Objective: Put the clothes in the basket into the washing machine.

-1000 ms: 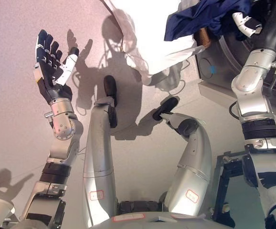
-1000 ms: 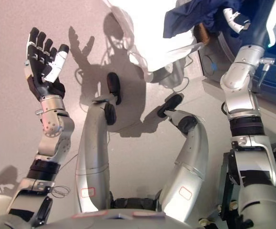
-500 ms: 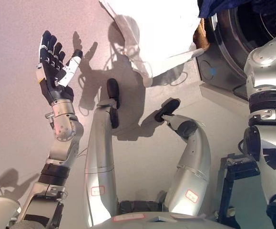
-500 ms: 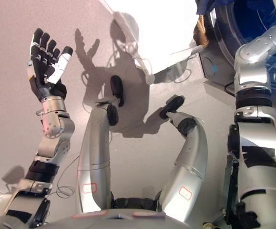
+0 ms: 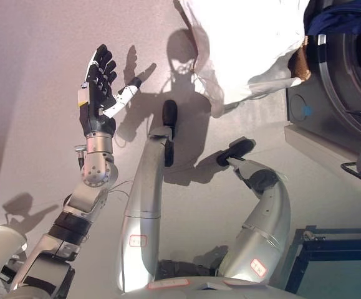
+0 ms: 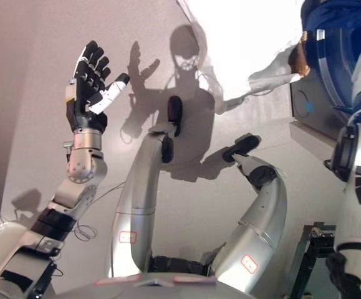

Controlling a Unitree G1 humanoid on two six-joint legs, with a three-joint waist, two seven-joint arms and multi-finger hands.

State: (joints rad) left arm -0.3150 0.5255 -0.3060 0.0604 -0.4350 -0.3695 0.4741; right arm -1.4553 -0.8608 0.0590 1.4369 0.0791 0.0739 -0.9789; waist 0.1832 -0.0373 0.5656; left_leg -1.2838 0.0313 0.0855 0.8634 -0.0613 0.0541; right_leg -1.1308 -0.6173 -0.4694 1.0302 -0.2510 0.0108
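Dark blue clothes (image 5: 345,18) show as a bunched cloth mass at the upper right, lying at the top of the round door opening of the grey front-loading washing machine (image 5: 345,99); in the right eye view the round door opening itself looks blue. Whether the cloth lies wholly inside the drum or partly over its rim cannot be told. Just to the left of the machine, a brown woven patch (image 5: 301,59) shows at the edge of a bright, overexposed white area (image 5: 249,43) on the floor; what that patch belongs to cannot be told.

Left hand (image 5: 99,93): raised above the pale grey floor (image 5: 37,75) at the left of the view, well apart from the washing machine, palm turned inward. Its dark fingers (image 5: 103,62) are straight and spread, released, with the white-covered thumb pointing to the right; it grasps nothing.

Right arm: only the silver-grey forearm segments appear along the right edge of both views, rising toward the drum opening. The right hand itself shows in neither view, so the state of its fingers cannot be told.

A dark blue metal frame (image 5: 330,255) stands on the floor at the lower right, below the machine.
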